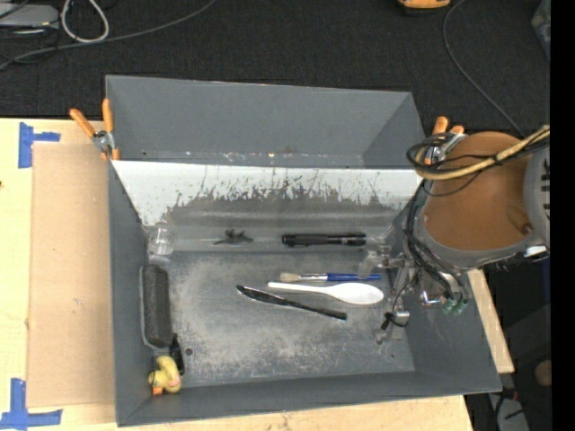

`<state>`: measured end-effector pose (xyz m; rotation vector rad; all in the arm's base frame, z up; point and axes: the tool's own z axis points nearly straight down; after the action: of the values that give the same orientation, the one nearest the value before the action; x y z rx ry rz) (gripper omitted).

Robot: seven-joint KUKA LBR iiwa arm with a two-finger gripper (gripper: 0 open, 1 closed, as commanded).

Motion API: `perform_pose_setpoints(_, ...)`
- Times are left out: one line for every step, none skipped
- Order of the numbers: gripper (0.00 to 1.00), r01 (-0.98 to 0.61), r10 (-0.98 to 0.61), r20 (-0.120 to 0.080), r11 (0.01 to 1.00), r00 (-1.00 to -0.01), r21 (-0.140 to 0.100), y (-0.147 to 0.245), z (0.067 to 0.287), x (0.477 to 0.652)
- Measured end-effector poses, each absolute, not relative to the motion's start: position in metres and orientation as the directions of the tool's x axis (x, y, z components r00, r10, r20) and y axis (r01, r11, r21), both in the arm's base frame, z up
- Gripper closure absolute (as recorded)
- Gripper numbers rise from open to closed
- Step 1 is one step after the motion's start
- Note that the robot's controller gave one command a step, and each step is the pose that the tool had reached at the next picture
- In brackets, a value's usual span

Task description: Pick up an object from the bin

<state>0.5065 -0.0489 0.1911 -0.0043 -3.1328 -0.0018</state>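
Observation:
My gripper point(393, 316) hangs low over the bin floor near the right wall. Just left of it lies a white plastic spoon point(329, 292), bowl end toward the gripper. A thin blue-handled brush point(329, 277) lies right behind the spoon, parallel to it. In front of the spoon rests a black plastic knife, one end pointing toward the gripper's side. Nothing shows held in the gripper.
A black marker point(323, 239) and a small black piece point(235, 237) lie by the back wall. A clear plastic item point(160, 241) sits at back left. Along the left wall lies a long black brush point(157, 305), a yellow duck point(164, 375) at the front corner.

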Motion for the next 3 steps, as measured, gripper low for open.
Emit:
perform_pose_setpoints(0.00,0.000,0.000,0.002,1.000,-1.000,0.001,-0.048,0.194,0.508)
perform_pose_setpoints(0.00,-0.003,-0.003,-0.001,1.000,-1.000,0.001,-0.014,0.103,0.548)
perform_pose_setpoints(0.00,-0.003,-0.003,0.002,1.000,-1.000,0.000,0.002,0.093,0.550)
